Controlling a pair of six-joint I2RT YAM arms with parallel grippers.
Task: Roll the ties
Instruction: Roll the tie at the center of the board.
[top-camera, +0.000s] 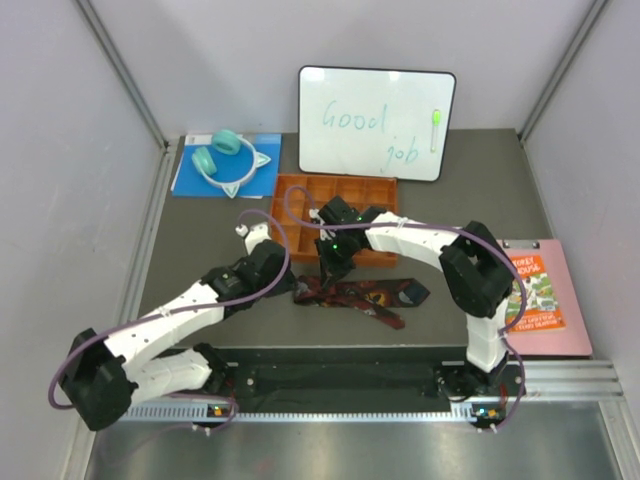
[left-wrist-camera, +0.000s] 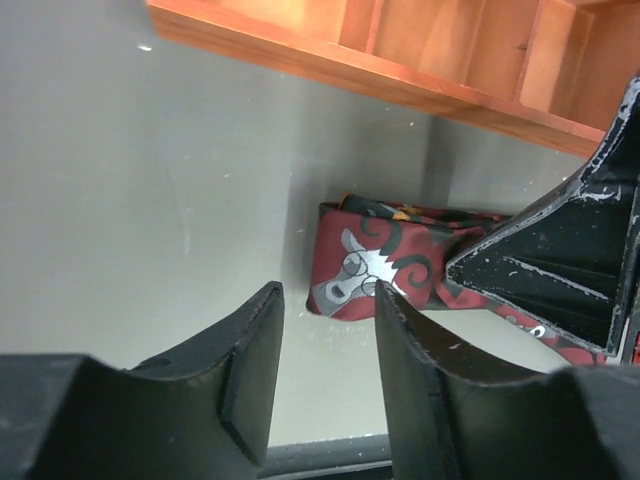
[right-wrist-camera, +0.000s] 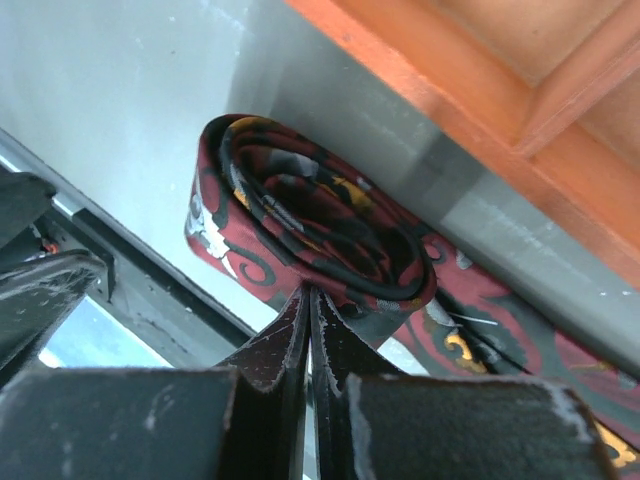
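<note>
One tie (top-camera: 365, 293), maroon-red with a black and grey pattern, lies on the grey table in front of the tray. Its left end is wound into a loose coil (right-wrist-camera: 310, 215) and the tail (right-wrist-camera: 520, 350) trails off to the right. My right gripper (right-wrist-camera: 310, 295) is shut, its tips pinching the coil's lower outer layer; from above it (top-camera: 330, 272) hangs over that end. My left gripper (left-wrist-camera: 330, 300) is open just short of the coil (left-wrist-camera: 360, 265), with bare table between its fingers. The right gripper's dark finger (left-wrist-camera: 560, 260) rests on the coil's right side.
An orange compartment tray (top-camera: 300, 190) stands right behind the tie, its front wall (left-wrist-camera: 400, 70) close to both grippers. Behind it are a whiteboard (top-camera: 375, 120) and teal headphones (top-camera: 225, 155) on a blue sheet. A book (top-camera: 535, 290) on a pink board lies at the right.
</note>
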